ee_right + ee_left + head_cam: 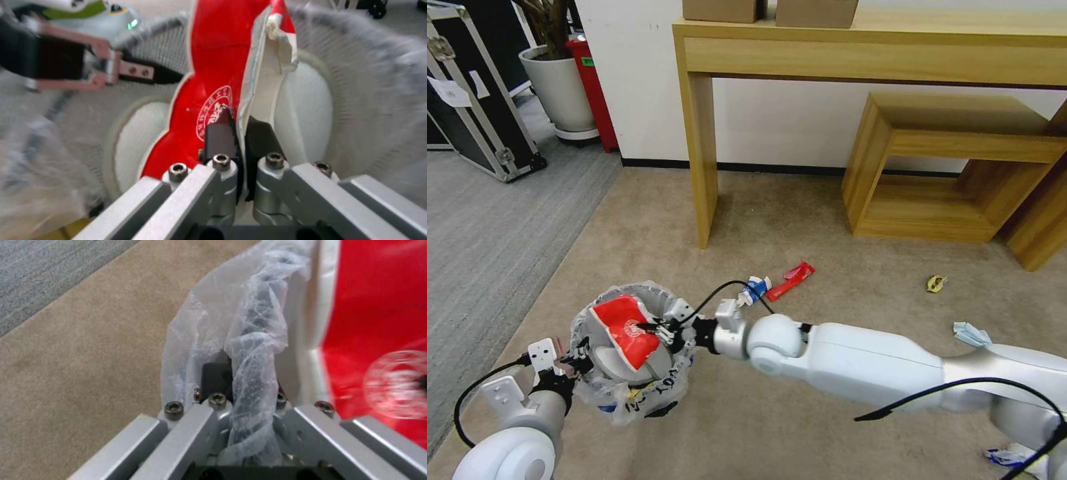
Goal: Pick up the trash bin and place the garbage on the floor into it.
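Observation:
The trash bin point(650, 292), grey and lined with a crinkly plastic bag point(256, 336), hangs above the tan floor point(827, 253). My left gripper point(577, 363) is shut on its rim and bag point(240, 373). My right gripper point(660, 330) reaches over the bin's mouth, shut on the edge of a flattened red-white paper cup point(213, 66). The cup point(624, 330) stands partly inside the bin, above a white slipper point(307, 100). On the floor lie a red wrapper point(790, 280), a blue-white piece point(755, 290), a small yellow crushed item point(936, 283) and a light-blue mask point(970, 333).
A wooden console table leg point(702, 167) stands just beyond the litter. A low open wooden shelf point(954, 167) sits against the wall at right. A grey carpet strip point(487, 233), a black case point(474, 100) and a white plant pot point(560, 87) lie to the left.

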Motion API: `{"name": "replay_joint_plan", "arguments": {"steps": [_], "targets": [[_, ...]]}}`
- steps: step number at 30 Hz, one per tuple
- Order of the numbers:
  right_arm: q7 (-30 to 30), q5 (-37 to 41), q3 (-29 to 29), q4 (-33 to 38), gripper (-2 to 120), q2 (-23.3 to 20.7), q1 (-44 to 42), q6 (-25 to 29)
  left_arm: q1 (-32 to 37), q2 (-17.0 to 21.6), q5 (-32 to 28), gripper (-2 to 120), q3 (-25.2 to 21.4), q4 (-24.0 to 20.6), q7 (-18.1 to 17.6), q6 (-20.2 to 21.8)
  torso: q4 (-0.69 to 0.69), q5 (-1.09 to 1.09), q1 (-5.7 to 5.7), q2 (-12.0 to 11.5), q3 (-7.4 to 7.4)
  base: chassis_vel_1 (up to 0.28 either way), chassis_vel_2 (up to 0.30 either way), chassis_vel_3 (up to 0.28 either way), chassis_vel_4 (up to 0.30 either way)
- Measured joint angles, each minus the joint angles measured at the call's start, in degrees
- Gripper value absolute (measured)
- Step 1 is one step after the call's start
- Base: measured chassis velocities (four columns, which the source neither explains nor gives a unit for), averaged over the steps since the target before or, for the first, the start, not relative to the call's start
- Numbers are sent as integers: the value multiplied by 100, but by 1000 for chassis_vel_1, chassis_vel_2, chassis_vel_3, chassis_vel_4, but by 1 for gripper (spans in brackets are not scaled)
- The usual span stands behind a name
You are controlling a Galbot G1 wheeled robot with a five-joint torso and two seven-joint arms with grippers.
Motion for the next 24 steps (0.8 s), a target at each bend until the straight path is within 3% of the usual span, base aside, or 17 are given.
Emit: {"name": "replay_joint_plan", "arguments": {"steps": [5, 11, 12, 24], "targets": [[96, -193, -85, -293, 0, 251, 10, -4, -5, 74, -66, 1, -50, 16, 0, -12, -1, 1, 0, 0, 0, 0, 0, 0, 0], [90, -332, -100, -354, 3, 261, 22, 23, -20, 116, -97, 1, -64, 48, 0, -19, -1, 2, 0, 0, 0, 0, 0, 0, 0], [107, -382, -98, -353, 16, 219, 12, 71, -32, 123, -110, 1, -59, 81, 23, -22, -1, 1, 0, 0, 0, 0, 0, 0, 0], [88, -321, 300, 144, 58, -175, -100, 221, -94, 130, -107, 1, -46, 240, -3, -26, -2, 2, 0, 0, 0, 0, 0, 0, 0]]}}
